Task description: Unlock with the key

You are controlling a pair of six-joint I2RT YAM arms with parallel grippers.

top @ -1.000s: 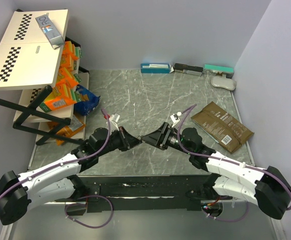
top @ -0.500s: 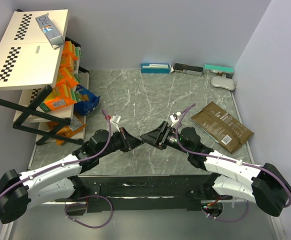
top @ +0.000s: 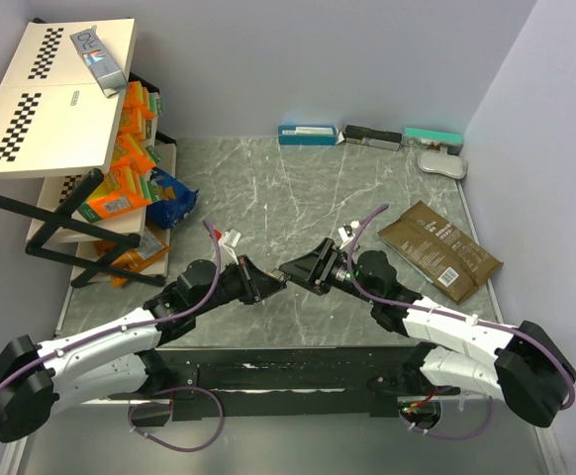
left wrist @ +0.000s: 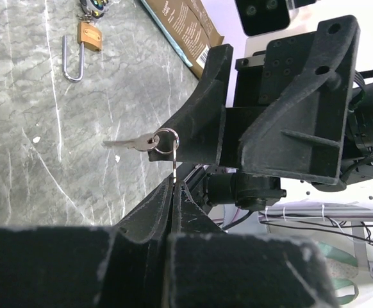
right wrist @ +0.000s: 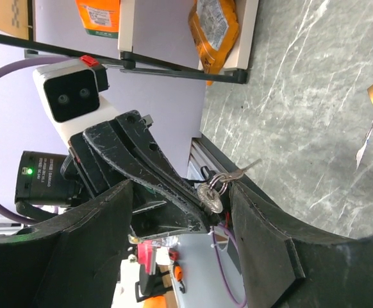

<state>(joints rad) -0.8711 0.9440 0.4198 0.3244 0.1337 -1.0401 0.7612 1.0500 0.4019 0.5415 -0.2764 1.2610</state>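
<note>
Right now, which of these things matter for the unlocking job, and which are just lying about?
For the job: key, padlock, left claw pinching the key by its blade.
Lying about: brown packet, boxes at the back, snack rack.

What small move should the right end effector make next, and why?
I would probably ease the right end effector slightly forward. Its fingers are open and the key is just beyond their tips. The left end effector pinches the key by its blade, so only the ring and a second key hang loose. The padlock lies apart on the table.
</note>
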